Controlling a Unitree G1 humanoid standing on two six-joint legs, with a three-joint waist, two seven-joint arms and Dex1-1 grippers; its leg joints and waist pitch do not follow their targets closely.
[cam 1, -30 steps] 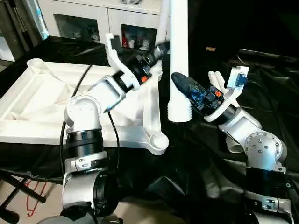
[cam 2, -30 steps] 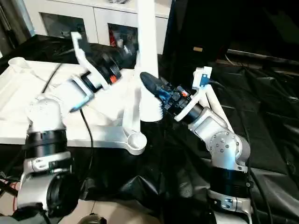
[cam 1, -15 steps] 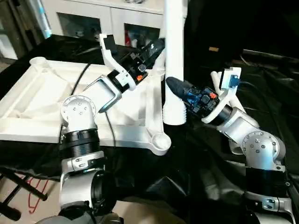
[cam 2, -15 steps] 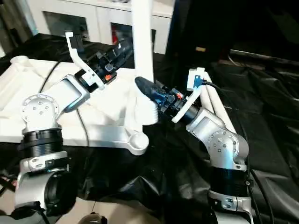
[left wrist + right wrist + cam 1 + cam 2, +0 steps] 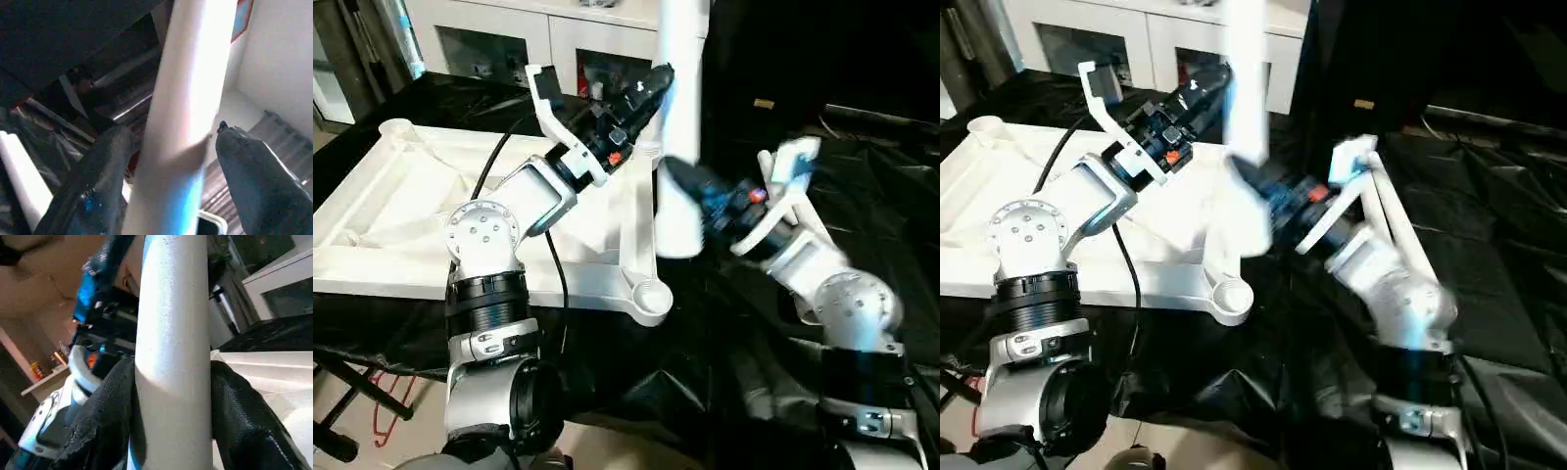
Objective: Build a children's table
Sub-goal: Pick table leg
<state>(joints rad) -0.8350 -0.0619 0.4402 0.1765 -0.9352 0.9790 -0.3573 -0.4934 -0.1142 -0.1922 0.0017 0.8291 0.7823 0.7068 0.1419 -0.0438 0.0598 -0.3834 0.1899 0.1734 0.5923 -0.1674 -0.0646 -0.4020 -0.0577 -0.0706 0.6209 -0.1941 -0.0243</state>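
Both grippers hold leg (image 5: 679,117) upright: right gripper (image 5: 171,396) low, left gripper (image 5: 651,86) higher. Line leg end over corner socket (image 5: 651,294), go slow.

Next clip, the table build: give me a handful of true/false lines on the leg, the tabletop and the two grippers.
1. The leg stands roughly upright. True.
2. The right gripper is shut on the leg. True.
3. The tabletop lies ribbed side down. False: its ribbed underside faces up.
4. The left gripper hangs far from the leg. False: the leg runs between its fingers.
5. The leg is already seated in the corner socket. False: it is held above the tabletop edge.
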